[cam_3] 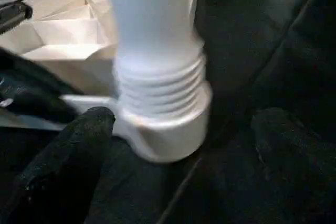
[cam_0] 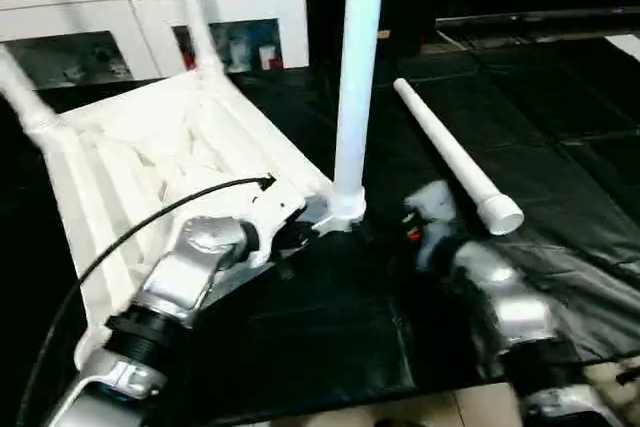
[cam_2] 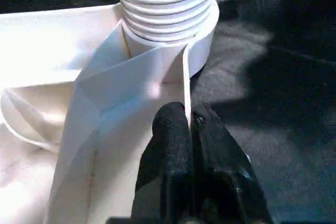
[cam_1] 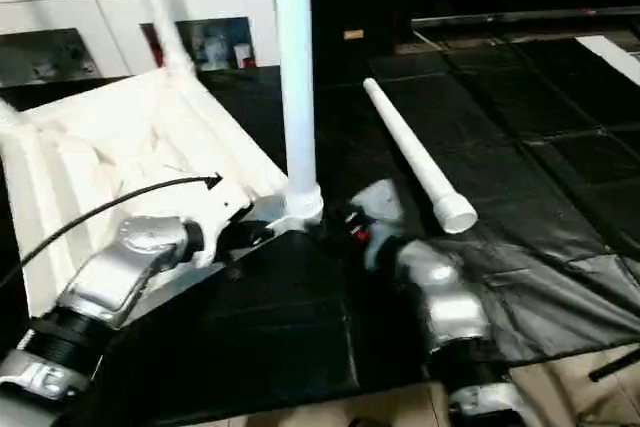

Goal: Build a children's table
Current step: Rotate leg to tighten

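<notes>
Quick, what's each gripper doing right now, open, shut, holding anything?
Left gripper: shut on the table top's rim.
Right gripper: open, holding nothing, either side of the upright leg.

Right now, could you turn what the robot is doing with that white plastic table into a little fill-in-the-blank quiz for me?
1. The white plastic table top lies with its ribbed underside facing ____.
2. The left gripper is pinched ____ on the top's thin edge.
3. The right gripper stands ____ around the upright white tube leg.
4. One loose white tube leg lies on the ____ mat.

Missing words: up; shut; open; black
</notes>
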